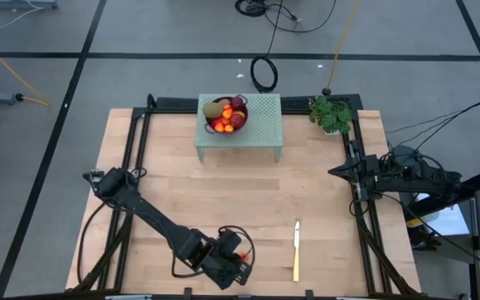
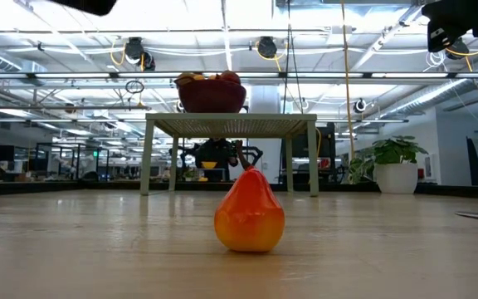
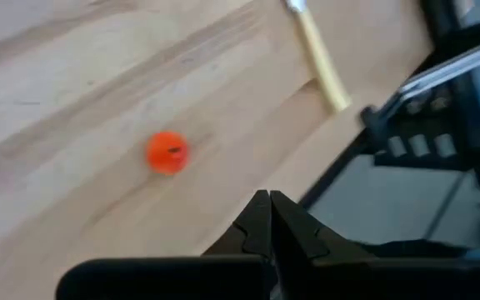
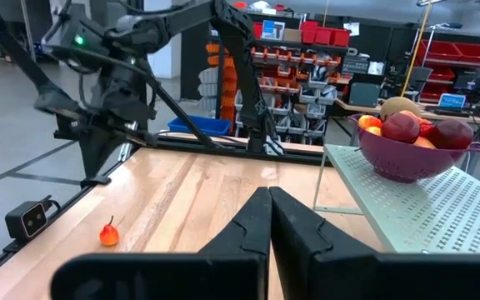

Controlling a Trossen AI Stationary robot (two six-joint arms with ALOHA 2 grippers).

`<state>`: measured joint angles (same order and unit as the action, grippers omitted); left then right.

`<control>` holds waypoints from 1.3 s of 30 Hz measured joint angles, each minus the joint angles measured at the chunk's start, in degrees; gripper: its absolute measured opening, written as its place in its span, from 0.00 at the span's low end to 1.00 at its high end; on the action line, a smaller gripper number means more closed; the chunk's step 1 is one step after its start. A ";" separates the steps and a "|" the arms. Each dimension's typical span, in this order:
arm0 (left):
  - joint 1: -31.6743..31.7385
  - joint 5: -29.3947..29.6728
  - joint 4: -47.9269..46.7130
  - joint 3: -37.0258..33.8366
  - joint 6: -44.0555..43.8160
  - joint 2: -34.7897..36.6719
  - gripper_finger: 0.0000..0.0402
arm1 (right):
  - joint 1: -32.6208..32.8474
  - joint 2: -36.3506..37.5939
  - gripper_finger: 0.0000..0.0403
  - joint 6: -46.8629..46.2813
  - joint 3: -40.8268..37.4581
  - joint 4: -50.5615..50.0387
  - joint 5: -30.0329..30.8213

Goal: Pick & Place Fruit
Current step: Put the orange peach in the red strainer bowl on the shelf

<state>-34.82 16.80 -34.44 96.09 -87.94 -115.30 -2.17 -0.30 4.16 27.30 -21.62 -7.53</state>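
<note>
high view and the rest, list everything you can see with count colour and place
pear-shaped fruit: one, red-orange, upright on the table's near part by the left hand
bowl: one, purple, on the stand, holding red, orange and brown-green fruit
stand: one, pale green perforated, at the table's far middle
knife: one, yellow handle, flat on the table right of the left hand
plant: one, green, at the table's far right corner
table: one, light wood
left hand: one, dark, shut and empty, over the table's near edge
right hand: one, dark, shut and empty, at the table's right edge
</note>
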 joint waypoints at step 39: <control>-1.41 3.80 -2.19 -0.11 8.03 -4.75 0.67 | 0.00 0.00 0.00 2.97 0.00 -0.07 0.00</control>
<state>-36.24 20.60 -36.63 95.98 -79.91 -120.05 -2.17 -0.30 7.14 27.31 -21.69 -7.53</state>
